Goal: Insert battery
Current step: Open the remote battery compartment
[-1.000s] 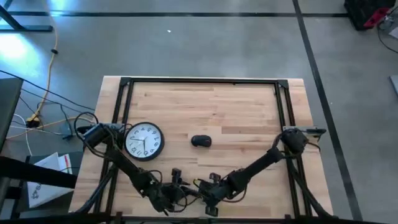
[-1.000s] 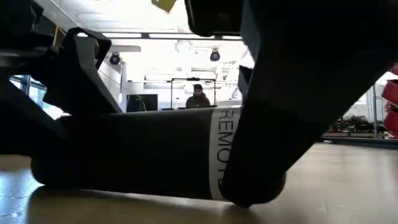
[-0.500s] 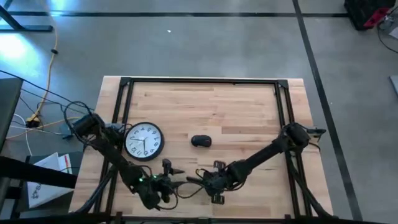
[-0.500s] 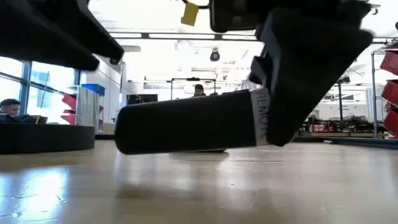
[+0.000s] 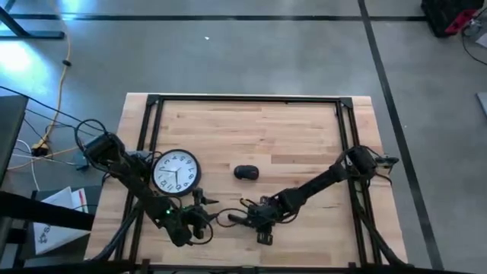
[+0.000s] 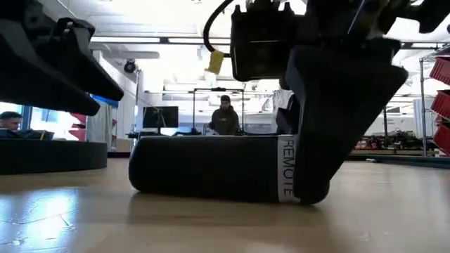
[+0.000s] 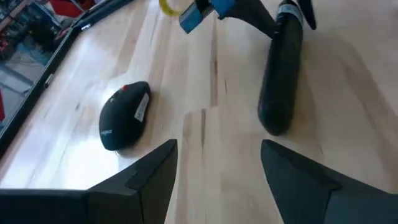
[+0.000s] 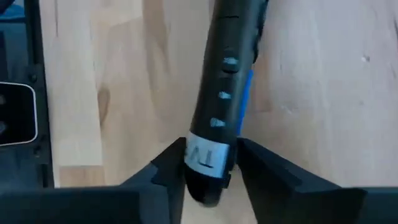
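Resting on wooden table (image 5: pixel 289 129), remote (image 6: pixel 211 167).

Left arm low near table front, left gripper (image 5: pixel 204 214) fingers spread, holding nothing. Right arm stretched inward; right gripper (image 8: pixel 208 163) fingers clamped on a remote (image 8: pixel 225 81).

My two arms are dark, nearly black, slender and jointed, each rising from a bulkier base at the table's side rails. Black cables loop off the left arm (image 5: pixel 129 179) near its base, and a small green light glows by its wrist. The right arm (image 5: pixel 319 186) carries a yellow tag and a blue one near its wrist. The left gripper's fingers (image 7: pixel 155 171) are matte black and wedge-shaped; the right gripper's fingers (image 8: pixel 267 180) look the same, angular and flat-faced.
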You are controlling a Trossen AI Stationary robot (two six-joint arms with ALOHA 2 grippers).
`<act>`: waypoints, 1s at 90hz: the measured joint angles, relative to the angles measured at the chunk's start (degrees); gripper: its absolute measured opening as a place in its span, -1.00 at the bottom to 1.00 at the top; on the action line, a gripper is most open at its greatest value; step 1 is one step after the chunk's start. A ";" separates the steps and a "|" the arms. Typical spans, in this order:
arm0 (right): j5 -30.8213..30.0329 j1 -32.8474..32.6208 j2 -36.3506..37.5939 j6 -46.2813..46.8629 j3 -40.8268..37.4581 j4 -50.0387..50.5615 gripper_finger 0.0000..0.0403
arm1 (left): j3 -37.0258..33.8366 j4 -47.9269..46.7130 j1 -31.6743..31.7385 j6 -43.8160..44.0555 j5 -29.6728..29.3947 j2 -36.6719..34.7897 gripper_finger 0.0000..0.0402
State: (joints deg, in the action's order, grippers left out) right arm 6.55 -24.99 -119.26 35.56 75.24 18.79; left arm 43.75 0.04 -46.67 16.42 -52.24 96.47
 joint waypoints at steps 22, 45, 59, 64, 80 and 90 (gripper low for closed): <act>-3.50 0.11 0.88 -1.18 -0.14 1.21 -0.07 | 0.00 0.41 1.91 -0.46 0.43 0.00 0.07; -7.72 1.10 2.36 -3.50 -0.37 3.96 0.09 | 0.02 3.51 3.62 -2.19 2.22 0.00 0.07; -11.29 0.96 2.62 -6.05 -0.37 4.84 0.12 | 0.02 5.09 4.43 -3.12 3.18 0.00 0.07; -14.27 0.57 2.90 -7.61 -0.37 4.68 0.12 | 0.02 5.35 4.73 -3.66 4.52 0.00 0.07; -22.69 -1.99 3.39 -13.88 -0.35 3.71 0.12 | 0.07 12.36 5.65 -7.58 9.84 0.81 0.07; -25.34 -3.54 3.37 -18.53 -0.33 1.50 0.12 | 0.07 17.71 6.15 -7.88 11.48 2.72 0.07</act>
State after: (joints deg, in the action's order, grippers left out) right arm -18.79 -28.54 -115.89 17.03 74.91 20.28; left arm 43.81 17.75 -40.53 8.53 -40.76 99.19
